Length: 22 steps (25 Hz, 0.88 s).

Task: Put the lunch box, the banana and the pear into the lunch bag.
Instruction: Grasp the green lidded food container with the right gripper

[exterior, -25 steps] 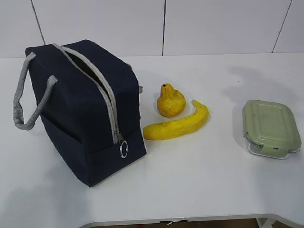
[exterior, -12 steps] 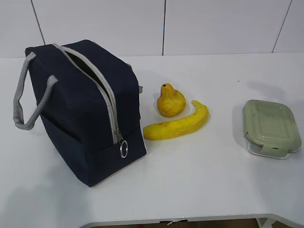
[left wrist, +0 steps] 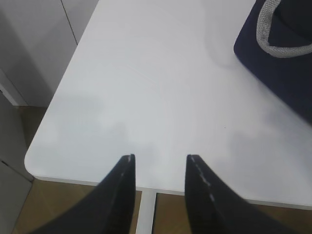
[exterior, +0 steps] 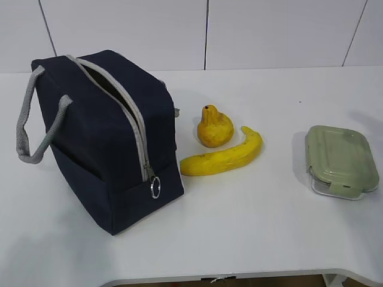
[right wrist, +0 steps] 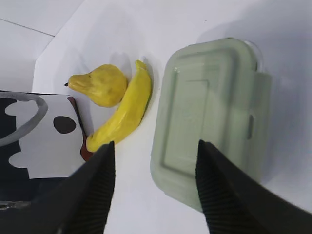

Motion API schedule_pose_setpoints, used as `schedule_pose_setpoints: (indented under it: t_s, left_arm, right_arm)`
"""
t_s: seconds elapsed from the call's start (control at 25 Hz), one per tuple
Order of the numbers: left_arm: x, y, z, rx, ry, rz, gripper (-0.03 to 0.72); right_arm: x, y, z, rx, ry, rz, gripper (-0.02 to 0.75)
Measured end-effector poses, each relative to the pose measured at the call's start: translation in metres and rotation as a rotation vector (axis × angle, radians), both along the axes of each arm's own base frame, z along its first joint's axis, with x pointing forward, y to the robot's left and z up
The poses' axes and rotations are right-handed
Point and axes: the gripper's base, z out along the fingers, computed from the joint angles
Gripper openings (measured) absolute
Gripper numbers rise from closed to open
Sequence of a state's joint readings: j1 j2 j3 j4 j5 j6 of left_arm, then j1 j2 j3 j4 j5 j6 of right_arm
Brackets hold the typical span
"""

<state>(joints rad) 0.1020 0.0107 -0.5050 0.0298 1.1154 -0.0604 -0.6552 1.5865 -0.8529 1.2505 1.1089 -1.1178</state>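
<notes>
The navy lunch bag [exterior: 102, 137] stands at the left of the table, its grey zipper partly open along the top. Beside it sit the yellow-orange pear [exterior: 215, 127] and the curved banana [exterior: 222, 156]. The lunch box [exterior: 341, 160] with its pale green lid lies at the right. Neither gripper shows in the exterior view. My right gripper [right wrist: 155, 145] hangs open above the table, off to the right of the lunch box [right wrist: 209, 122], with the banana [right wrist: 124, 113] and pear [right wrist: 100, 85] farther left. My left gripper [left wrist: 158, 158] is open over bare table, empty, the lunch bag [left wrist: 278, 53] at upper right.
The white table [exterior: 257, 233] has its front edge near the bottom of the exterior view, and a white panelled wall [exterior: 209, 33] stands behind it. In the left wrist view the table corner [left wrist: 36, 163] and floor lie below my fingers.
The objects have not moved. A faint shadow near the lunch box has drifted toward the right edge of the table.
</notes>
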Motion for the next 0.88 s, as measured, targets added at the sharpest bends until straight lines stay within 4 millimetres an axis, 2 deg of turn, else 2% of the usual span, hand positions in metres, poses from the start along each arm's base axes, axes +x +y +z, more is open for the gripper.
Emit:
schedule_pose_setpoints:
  t_s: [0.32, 0.6, 0.88]
  left_arm:
    - [0.0, 0.0, 0.0, 0.0, 0.0, 0.0, 0.242]
    - [0.0, 0.0, 0.0, 0.0, -0.002, 0.0, 0.242]
    - [0.0, 0.0, 0.0, 0.0, -0.002, 0.0, 0.242]
  right_arm:
    - [0.007, -0.012, -0.03, 0.089, 0.014, 0.014, 0.444]
    - [0.011, -0.015, -0.043, 0.094, 0.024, 0.006, 0.571]
    - [0.019, -0.02, -0.069, 0.148, 0.031, -0.02, 0.581]
